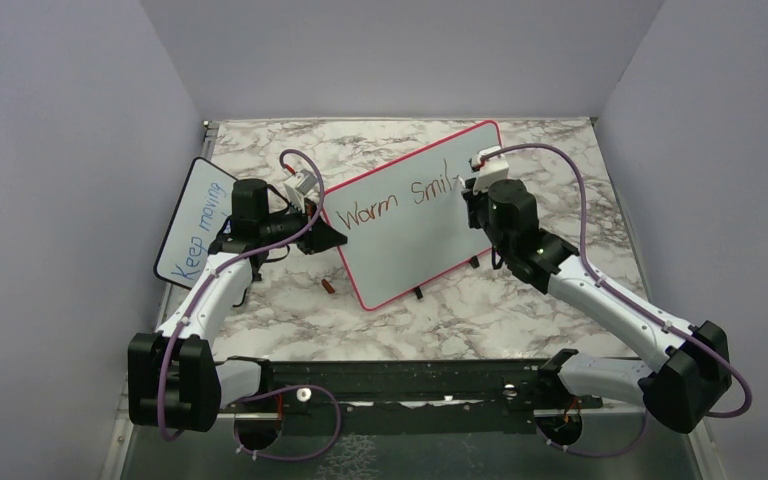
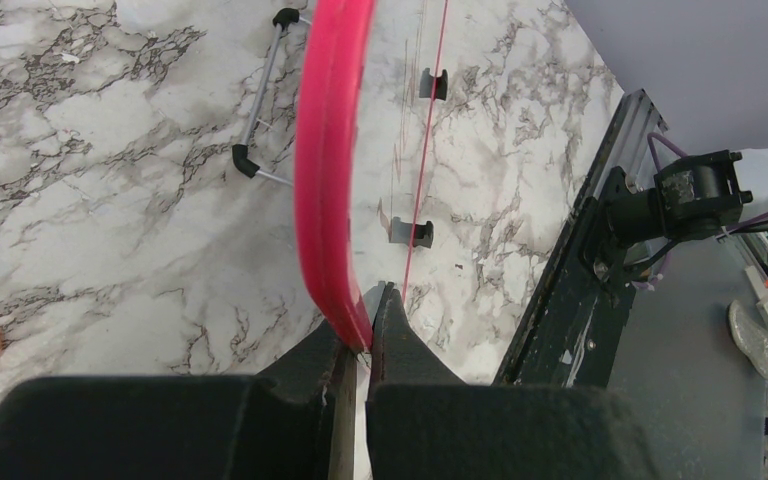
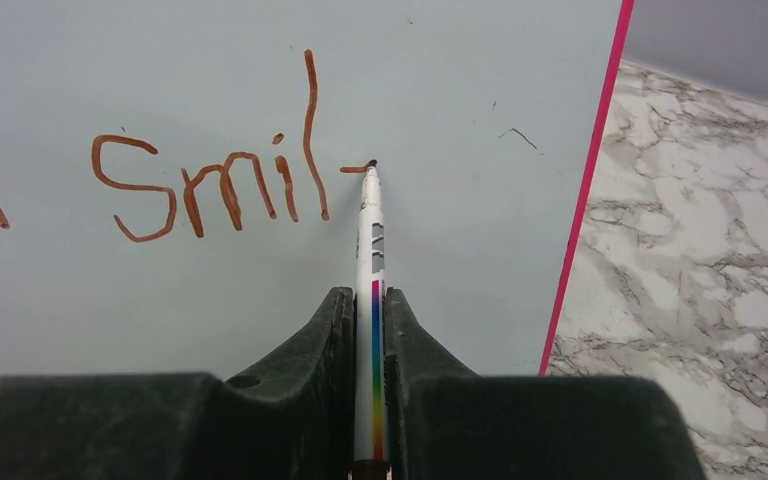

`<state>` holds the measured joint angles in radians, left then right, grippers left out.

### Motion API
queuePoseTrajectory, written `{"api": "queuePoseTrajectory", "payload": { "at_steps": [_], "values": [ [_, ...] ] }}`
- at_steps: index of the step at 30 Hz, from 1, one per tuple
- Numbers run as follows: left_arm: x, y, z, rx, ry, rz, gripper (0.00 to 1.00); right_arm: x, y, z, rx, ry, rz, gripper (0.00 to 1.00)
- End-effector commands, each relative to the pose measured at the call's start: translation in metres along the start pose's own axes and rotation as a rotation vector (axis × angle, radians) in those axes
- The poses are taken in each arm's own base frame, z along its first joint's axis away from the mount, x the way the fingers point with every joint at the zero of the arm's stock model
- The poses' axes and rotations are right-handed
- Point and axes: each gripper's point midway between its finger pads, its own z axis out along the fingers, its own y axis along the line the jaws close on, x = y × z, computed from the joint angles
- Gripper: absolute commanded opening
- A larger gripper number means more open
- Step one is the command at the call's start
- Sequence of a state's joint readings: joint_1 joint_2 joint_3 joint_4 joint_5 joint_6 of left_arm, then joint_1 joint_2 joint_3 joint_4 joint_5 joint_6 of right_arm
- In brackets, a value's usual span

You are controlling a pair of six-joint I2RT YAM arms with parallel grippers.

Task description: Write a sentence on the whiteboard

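Two boards: whiteboard (image 1: 410, 250), smaller board (image 1: 200, 215). One marker (image 3: 372, 240). One brown cap (image 1: 330, 286).

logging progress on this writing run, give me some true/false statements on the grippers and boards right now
The right gripper holds a marker with its tip on the whiteboard. True.
The sentence already includes "heal hearts". False: it stops at "Warm Smil" plus a started stroke.
The left gripper is shut on the whiteboard's frame. True.
The blue-lettered board stands right of the whiteboard in the top view. False: it is on the left.
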<state>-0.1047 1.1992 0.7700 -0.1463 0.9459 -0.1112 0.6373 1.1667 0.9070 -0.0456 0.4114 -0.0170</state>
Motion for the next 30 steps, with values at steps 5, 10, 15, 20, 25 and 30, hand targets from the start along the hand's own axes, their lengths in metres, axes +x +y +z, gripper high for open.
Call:
{"api": "queuePoseTrajectory", "payload": {
  "at_steps": [5, 10, 15, 20, 25, 30],
  "values": [
    [0.017, 0.026, -0.002, -0.11, 0.043, 0.032, 0.0, -0.027, -0.003, 0.006, 0.015, -0.076, 0.039, 0.0],
    [0.016, 0.026, -0.002, -0.11, 0.042, 0.033, 0.0, -0.03, -0.001, 0.007, 0.007, -0.083, 0.038, 0.0],
    [0.017, 0.026, -0.002, -0.109, 0.043, 0.032, 0.0, -0.034, 0.0, 0.006, -0.004, -0.095, 0.033, 0.0],
    [0.016, 0.026, -0.002, -0.11, 0.042, 0.032, 0.0, -0.037, 0.008, 0.005, -0.05, -0.109, 0.033, 0.01],
    [0.016, 0.026, -0.002, -0.111, 0.041, 0.032, 0.0, -0.036, 0.013, 0.005, -0.079, -0.099, 0.028, 0.0],
    [0.016, 0.026, -0.002, -0.109, 0.042, 0.031, 0.0, -0.032, 0.017, 0.005, -0.101, -0.08, 0.019, 0.0]
  ]
}}
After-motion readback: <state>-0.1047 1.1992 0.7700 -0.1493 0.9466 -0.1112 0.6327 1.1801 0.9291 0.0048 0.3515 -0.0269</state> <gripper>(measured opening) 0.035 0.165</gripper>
